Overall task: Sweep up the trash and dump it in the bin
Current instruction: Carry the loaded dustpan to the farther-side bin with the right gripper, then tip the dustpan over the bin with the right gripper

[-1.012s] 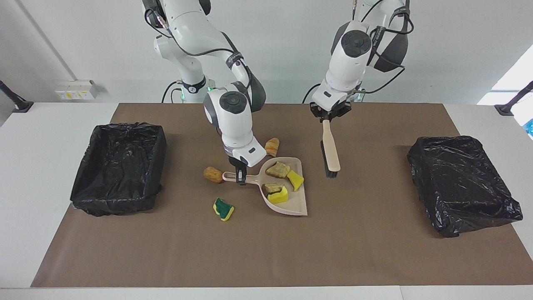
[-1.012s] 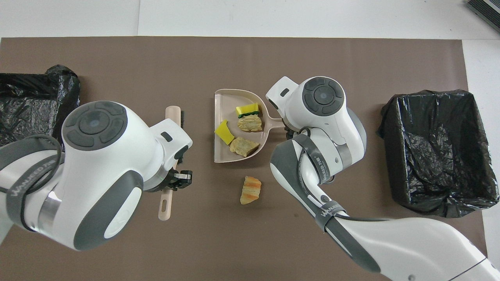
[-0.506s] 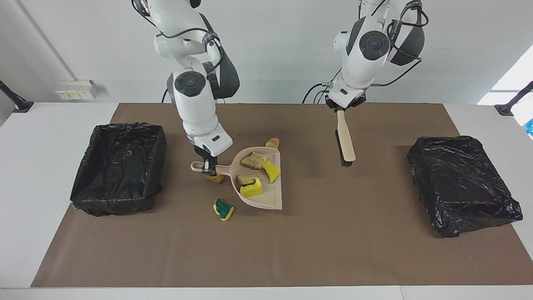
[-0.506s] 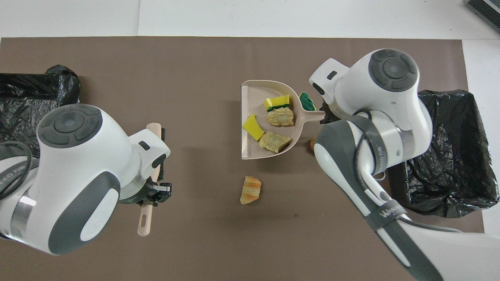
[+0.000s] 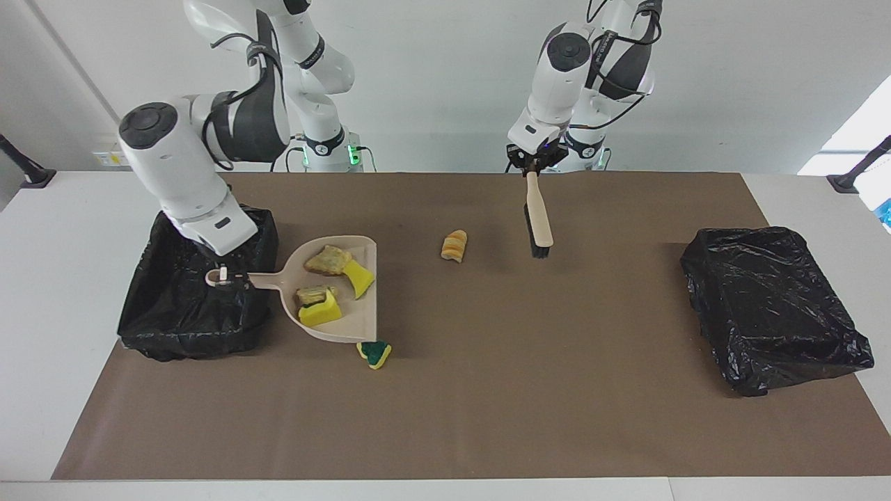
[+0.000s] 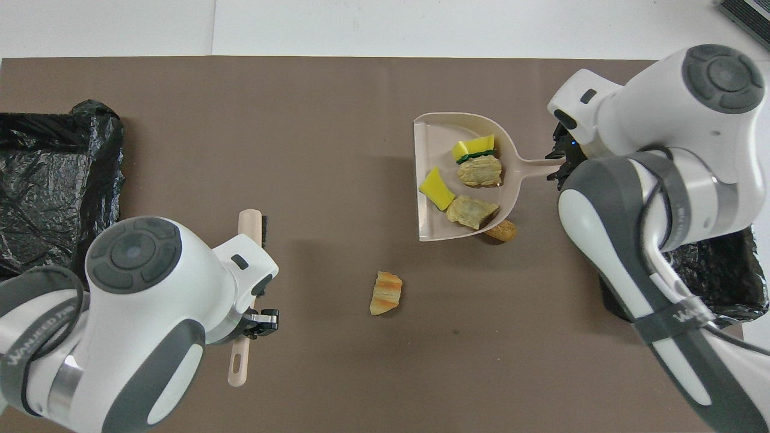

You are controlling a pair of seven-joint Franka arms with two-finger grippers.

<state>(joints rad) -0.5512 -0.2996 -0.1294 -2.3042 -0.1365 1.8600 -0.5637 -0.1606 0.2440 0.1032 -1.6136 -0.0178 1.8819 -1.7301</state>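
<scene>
The right hand (image 5: 223, 275) is clamped on the thin handle of a smooth beige plastic dustpan (image 5: 334, 316), holding it level in the air with the handle over the edge of a bin lined with crinkled, glossy black plastic (image 5: 188, 327) at the right arm's end of the desk (image 5: 487, 417). In the pan lie four scraps of the trash (image 5: 327, 289): two spongy yellow wedges with green backing and two rough, tan, bread-like lumps. Three more scraps are loose on the matte brown mat: a green-backed sponge piece (image 5: 374, 353), a ridged, croissant-like lump (image 5: 454, 245) nearer the robots, and a rounded brown lump (image 6: 502, 230) peeking out from under the pan in the overhead view. The right arm is bent low, its wrist angled down above the bin. The left hand (image 5: 532, 163) grips the pale handle of a hand brush (image 5: 538, 219) that hangs bristles down above the mat. A second bin, its black liner lumpy and shiny (image 5: 769, 306), stands at the left arm's end.
</scene>
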